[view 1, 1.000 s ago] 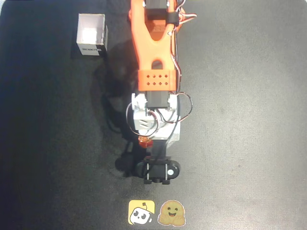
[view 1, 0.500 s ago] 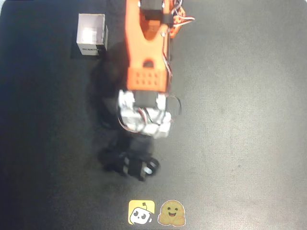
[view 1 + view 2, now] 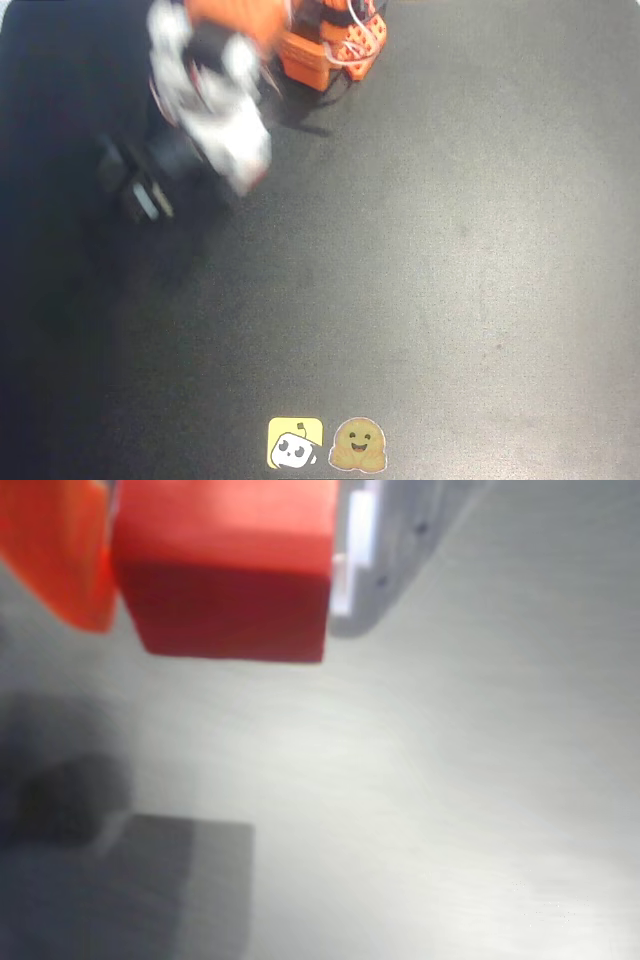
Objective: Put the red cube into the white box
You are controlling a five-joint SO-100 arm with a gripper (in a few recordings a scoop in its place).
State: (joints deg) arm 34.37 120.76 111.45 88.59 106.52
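While blurred, gripper (image 3: pixel 225 570) clamps red cube (image 3: pixel 225 575) | cube plain, bright, square-faced

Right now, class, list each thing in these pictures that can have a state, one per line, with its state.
red cube: lifted off the table, clamped in the pincer.
pincer: shut on the red cube, one finger each side.
arm: swung to the overhead view's upper left, motion-blurred.
table: bare dark surface; two stickers at its lower edge.

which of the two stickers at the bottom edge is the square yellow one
The left sticker in the overhead view: a yellow square with a white cartoon figure. The right sticker is a brownish, rounded smiling blob.
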